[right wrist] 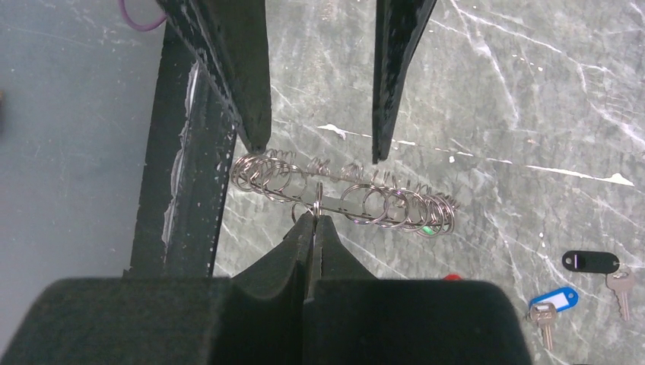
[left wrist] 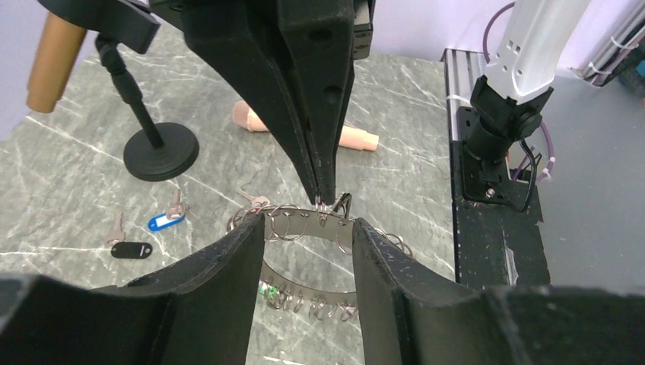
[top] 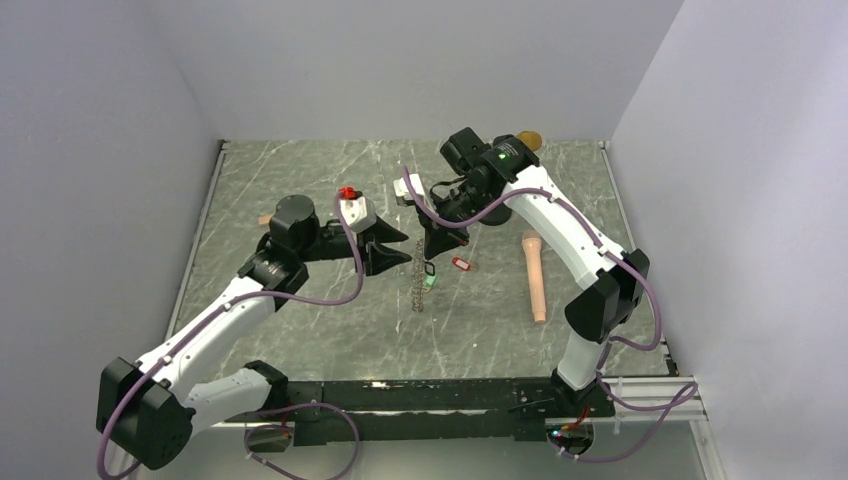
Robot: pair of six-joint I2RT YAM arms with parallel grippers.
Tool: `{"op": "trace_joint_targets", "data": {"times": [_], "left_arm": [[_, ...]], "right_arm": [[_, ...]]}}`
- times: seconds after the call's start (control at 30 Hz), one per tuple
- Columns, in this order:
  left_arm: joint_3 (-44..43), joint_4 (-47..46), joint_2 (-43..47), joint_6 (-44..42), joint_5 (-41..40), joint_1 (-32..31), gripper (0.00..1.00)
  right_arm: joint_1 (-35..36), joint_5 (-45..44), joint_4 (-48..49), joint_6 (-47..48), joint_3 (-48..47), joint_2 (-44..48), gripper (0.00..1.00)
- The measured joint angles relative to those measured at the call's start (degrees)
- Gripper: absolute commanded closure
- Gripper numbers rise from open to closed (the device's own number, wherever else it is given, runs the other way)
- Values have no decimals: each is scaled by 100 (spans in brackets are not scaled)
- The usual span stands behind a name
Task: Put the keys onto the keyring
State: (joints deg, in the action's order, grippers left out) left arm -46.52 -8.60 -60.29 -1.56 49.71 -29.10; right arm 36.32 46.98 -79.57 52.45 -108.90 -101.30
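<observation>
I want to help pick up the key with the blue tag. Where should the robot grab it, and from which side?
Probably the blue tag, pinched across its two long edges from straight above. It lies flat on the table, so only the top is reachable, and the oblong plastic looks thicker and wider than its thin metal key. The black tag lies apart, leaving room.

I see the keyring (right wrist: 342, 194) upright on edge, strung with small split rings; a black-tagged key (right wrist: 591, 261) and a blue-tagged key (right wrist: 559, 299) lie flat, well apart from it.
</observation>
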Motion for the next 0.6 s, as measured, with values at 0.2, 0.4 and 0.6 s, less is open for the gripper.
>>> {"op": "trace_joint_targets", "data": {"times": [0.2, 0.4, 0.6], "left_arm": [[-63, 46, -286, -109, -4, -256, 61], [-240, 221, -540, -212, -28, -363, 70], [-424, 378, -693, -245, -79, -385, 83]], "right_arm": [[0, 11, -15, 11, -13, 0, 100], [0, 28, -15, 11, -13, 0, 100], [0, 103, -15, 11, -13, 0, 100]]}}
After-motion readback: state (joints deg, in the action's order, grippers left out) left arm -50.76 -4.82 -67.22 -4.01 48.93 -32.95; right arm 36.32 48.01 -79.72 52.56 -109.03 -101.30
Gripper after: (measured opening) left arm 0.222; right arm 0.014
